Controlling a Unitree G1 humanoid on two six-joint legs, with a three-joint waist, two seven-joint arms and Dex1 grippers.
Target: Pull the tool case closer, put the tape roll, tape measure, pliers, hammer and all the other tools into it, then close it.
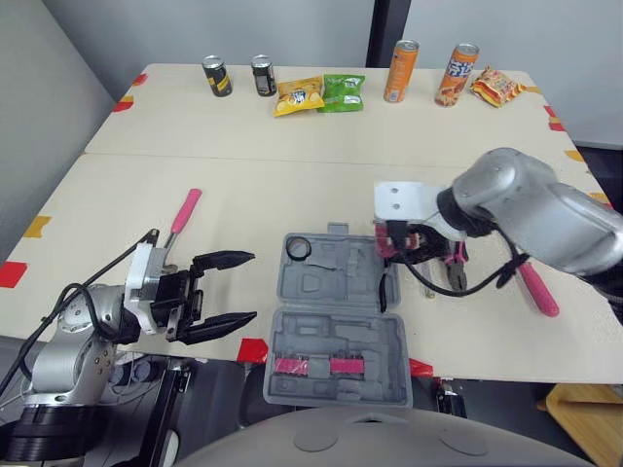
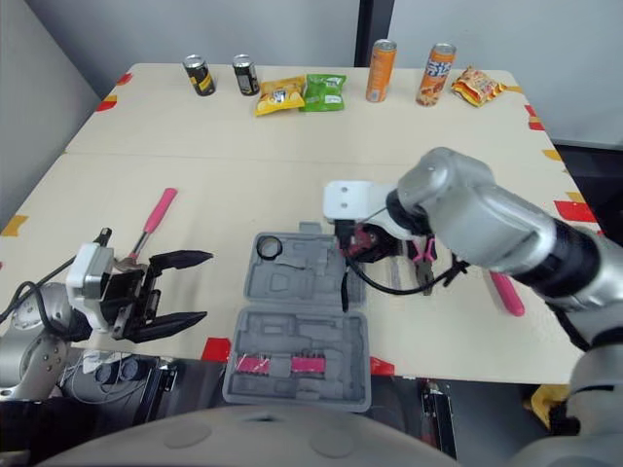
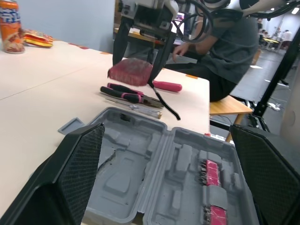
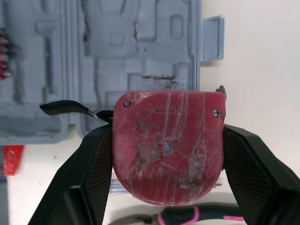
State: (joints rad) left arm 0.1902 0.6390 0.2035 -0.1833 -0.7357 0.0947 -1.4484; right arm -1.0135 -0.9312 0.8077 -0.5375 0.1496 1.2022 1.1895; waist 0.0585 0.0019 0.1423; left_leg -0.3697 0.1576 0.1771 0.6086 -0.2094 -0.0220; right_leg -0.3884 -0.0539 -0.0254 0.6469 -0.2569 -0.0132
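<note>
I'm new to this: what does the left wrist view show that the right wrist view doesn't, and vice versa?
Left wrist view: an orange can, a snack bag, a seated person and the pink hammer lying near the pliers. Right wrist view: the scuffed flat face of the tape measure with its screws, close up, and a red tape patch. Shared: the tape measure clamped in the right jaws near the edge of the open grey tool case, and the pliers.

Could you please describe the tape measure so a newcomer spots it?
Find the open grey tool case at the near edge of the table. By its right rim, the right gripper holds the tape measure aloft. Unlike the long pink-handled pliers beside it, it is a squat red block.
</note>
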